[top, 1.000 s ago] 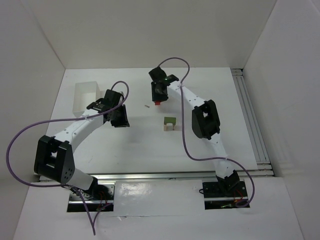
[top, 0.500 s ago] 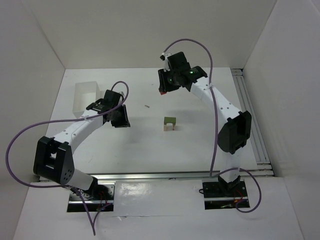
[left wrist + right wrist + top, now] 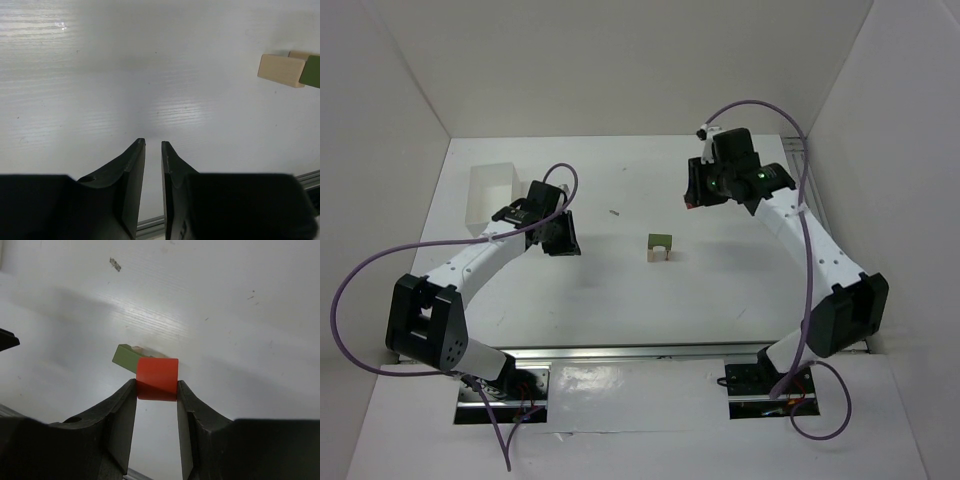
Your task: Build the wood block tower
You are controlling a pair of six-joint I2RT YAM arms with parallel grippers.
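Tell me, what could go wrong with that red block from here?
The red block is pinched only at the tips of the right gripper, so it might slip or twist while it is carried. The green block rests on small tan uprights, so setting the red block down hard or off-centre could topple them.

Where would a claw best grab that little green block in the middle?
From straight above, probably: the green block lies flat atop the tan uprights, its top bare. Pinch two opposite side faces, staying high to spare the uprights.
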